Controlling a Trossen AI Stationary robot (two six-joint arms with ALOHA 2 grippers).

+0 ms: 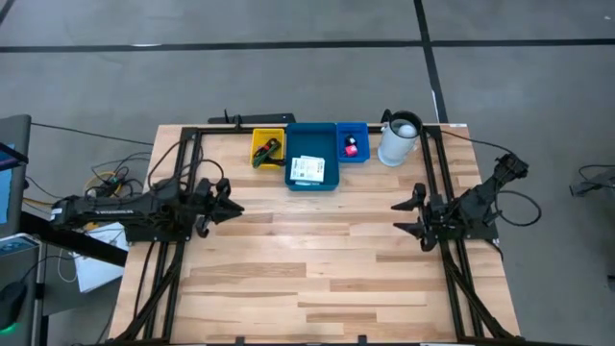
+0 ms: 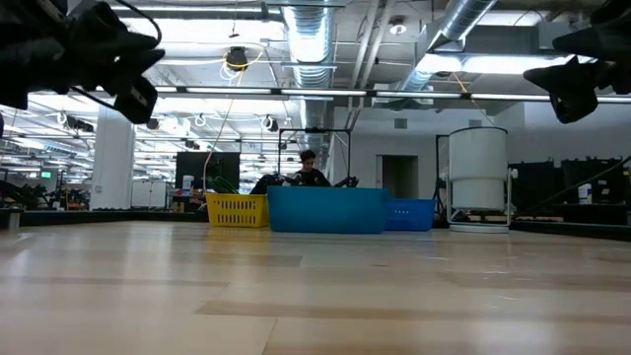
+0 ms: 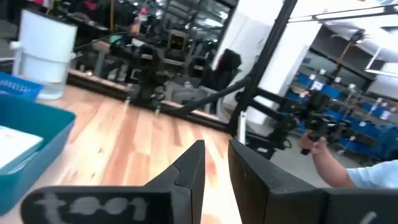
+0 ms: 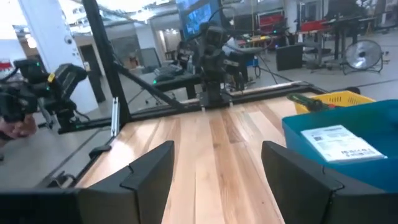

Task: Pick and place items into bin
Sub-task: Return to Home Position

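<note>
- High view: my left gripper (image 1: 229, 202) hangs over the left side of the table and my right gripper (image 1: 411, 213) over the right. Both point inward and neither holds anything. The items lie at the far edge between them: the green cable (image 1: 267, 149) lies slantwise in the yellow bin (image 1: 256, 142), the white cards (image 1: 307, 170) lie flat in the teal bin (image 1: 312, 137), and the pink piece (image 1: 352, 146) sits in the small blue bin (image 1: 363, 144). My left gripper is nearer the yellow bin, my right nearer the blue one and the white jug (image 1: 399, 142).
- Low view: the three bins stand in a row far across the boards. I see nothing loose on the wood, so I judge there is no pick left.
- Left wrist view: my fingers (image 3: 189, 171) are parted only narrowly, with nothing between them.
- Right wrist view: my fingers (image 4: 146, 171) are spread wide and released. The cards show pale, with dark print.
</note>
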